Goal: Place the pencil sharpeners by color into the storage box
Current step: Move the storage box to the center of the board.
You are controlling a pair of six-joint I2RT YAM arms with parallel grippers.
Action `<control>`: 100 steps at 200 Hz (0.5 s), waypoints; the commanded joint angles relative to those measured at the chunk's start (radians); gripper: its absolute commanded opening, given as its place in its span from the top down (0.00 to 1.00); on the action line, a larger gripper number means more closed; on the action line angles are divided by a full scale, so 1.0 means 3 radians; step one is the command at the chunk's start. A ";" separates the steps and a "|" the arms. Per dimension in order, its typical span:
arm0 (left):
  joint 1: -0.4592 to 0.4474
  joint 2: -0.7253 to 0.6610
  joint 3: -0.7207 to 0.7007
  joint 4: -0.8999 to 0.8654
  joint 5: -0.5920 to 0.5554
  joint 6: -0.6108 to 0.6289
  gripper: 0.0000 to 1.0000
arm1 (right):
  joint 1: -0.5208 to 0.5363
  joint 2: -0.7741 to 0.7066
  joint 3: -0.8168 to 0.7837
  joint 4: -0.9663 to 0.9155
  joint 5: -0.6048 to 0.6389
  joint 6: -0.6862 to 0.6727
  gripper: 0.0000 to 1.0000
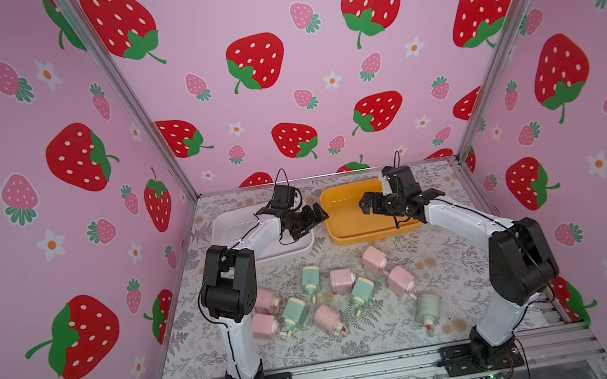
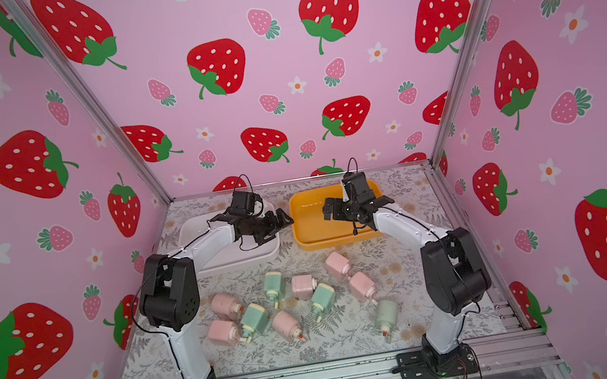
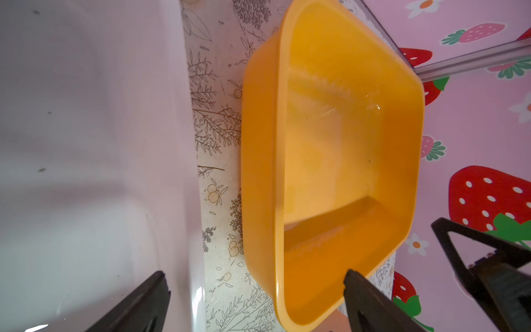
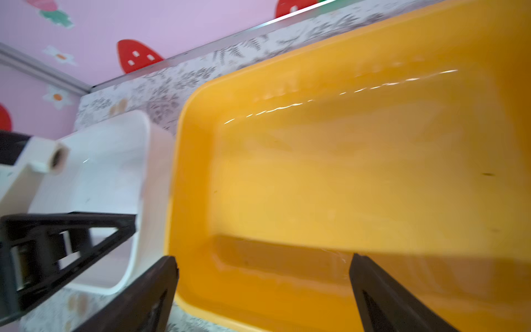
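Ten pencil sharpeners (image 1: 342, 280) loose on the floral tabletop (image 1: 448, 270), six pale pink, four mint green, colors all jumbled up. Mostly tipped on their sides, cream necks and little crank knobs pointing frontward-ish. One mint sharpener (image 1: 427, 308) off on its own at the right end. Further back, side by side: white storage box (image 1: 230, 230), orange storage box (image 1: 344, 225).

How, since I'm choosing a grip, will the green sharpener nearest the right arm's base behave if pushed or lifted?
The sharpener looks like hard plastic: probably stiff and light. Boxy and lying on a flat side, it should slide, not roll. Its thin knob may be fragile.
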State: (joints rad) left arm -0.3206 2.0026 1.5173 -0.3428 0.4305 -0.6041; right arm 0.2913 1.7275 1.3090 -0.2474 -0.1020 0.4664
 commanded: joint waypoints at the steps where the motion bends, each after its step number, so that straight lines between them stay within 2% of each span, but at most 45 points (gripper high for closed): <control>1: -0.0039 0.0151 0.0232 -0.0315 -0.0181 0.0206 0.00 | -0.0308 -0.0040 -0.0005 -0.0421 0.0164 -0.0363 0.00; 32: -0.0069 0.0279 0.0432 -0.0444 -0.0303 0.0279 0.00 | -0.0747 0.0109 0.0191 -0.0686 0.0063 -0.0598 0.00; 51: -0.0094 0.0370 0.0573 -0.0533 -0.0357 0.0320 0.00 | -0.0874 0.0288 0.0375 -0.0872 0.0127 -0.0779 0.00; 100: -0.0187 0.0583 0.0985 -0.0726 -0.0399 0.0402 0.00 | -0.1089 0.0638 0.0693 -0.0929 -0.0108 -0.0929 0.05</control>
State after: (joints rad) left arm -0.3588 2.1506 1.7256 -0.5068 0.3256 -0.5175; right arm -0.0170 1.8820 1.4612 -0.4789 -0.0933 0.2394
